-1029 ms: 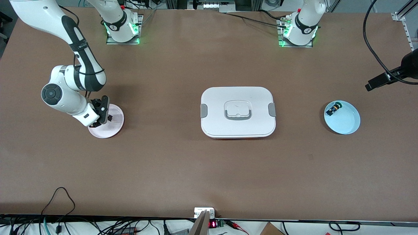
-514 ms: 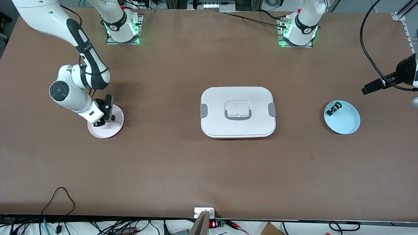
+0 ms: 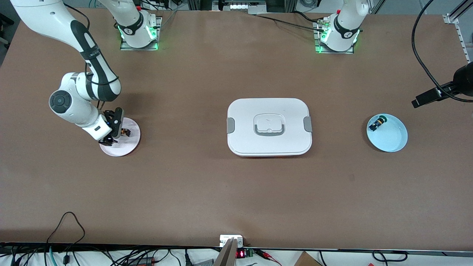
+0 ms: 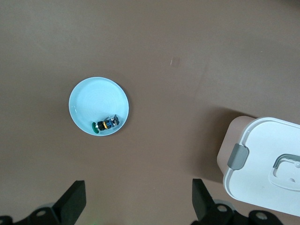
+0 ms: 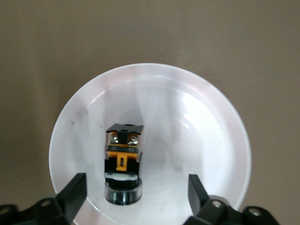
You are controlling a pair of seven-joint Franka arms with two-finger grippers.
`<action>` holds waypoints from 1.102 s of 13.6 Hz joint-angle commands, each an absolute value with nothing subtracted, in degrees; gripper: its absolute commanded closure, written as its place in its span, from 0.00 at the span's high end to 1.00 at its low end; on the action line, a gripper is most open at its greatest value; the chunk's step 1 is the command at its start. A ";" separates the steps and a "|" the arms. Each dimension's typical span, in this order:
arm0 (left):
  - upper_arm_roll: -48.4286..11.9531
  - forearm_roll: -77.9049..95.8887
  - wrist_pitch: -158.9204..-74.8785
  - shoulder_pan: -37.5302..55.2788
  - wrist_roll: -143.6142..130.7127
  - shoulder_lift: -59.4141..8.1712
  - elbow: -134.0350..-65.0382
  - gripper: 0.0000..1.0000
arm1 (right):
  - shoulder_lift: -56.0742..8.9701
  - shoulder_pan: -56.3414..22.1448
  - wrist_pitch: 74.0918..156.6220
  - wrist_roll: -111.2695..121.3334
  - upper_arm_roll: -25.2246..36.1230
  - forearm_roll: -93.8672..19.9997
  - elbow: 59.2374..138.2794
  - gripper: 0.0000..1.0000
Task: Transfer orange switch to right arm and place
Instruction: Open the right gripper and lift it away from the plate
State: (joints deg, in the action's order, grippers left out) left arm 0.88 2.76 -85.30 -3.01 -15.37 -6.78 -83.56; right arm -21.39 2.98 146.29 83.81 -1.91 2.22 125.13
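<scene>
The orange switch (image 3: 126, 132) (image 5: 123, 157), a small black block with orange sides, lies on the pale pink plate (image 3: 123, 147) (image 5: 197, 117) at the right arm's end of the table. My right gripper (image 3: 115, 130) (image 5: 137, 188) hangs low over that plate, open. Its fingers (image 5: 75, 190) stand on either side of the switch with a gap on each side, touching nothing. My left gripper (image 4: 137, 198) is open and empty, high over bare table between the light blue plate (image 4: 93, 101) and the white box (image 4: 267, 168).
A white lidded box (image 3: 240, 111) with grey latches sits mid-table. The light blue plate (image 3: 391, 138) at the left arm's end holds a small green-capped part (image 3: 377, 122) (image 4: 105, 123). The black cabled piece (image 3: 438, 91) at that end is my left gripper, high over the table.
My right gripper has opened and let go of the orange switch, which now rests on the pink plate. The right arm shifted slightly over the plate.
</scene>
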 commanded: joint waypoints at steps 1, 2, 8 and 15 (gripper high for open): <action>1.05 3.87 -85.43 -3.34 -13.97 -7.47 -82.97 1.00 | -17.58 3.08 138.21 75.88 -2.46 0.53 120.62 1.00; 1.05 3.87 -85.95 -3.34 -13.89 -7.73 -82.79 1.00 | -17.32 3.08 132.42 71.59 -2.46 -0.60 117.02 1.00; 0.88 0.63 -88.69 -3.43 -12.58 -7.82 -83.23 1.00 | -13.89 2.90 115.51 49.88 -2.72 -6.50 106.97 1.00; 1.06 -0.27 -88.59 -3.43 -9.93 -7.91 -82.71 1.00 | -10.64 2.37 98.03 13.41 -2.72 -16.17 98.53 1.00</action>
State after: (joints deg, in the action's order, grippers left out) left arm 1.23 0.25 -88.92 -3.13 -11.26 -7.88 -83.62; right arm -11.87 2.44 102.75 22.28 -2.67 -14.80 100.42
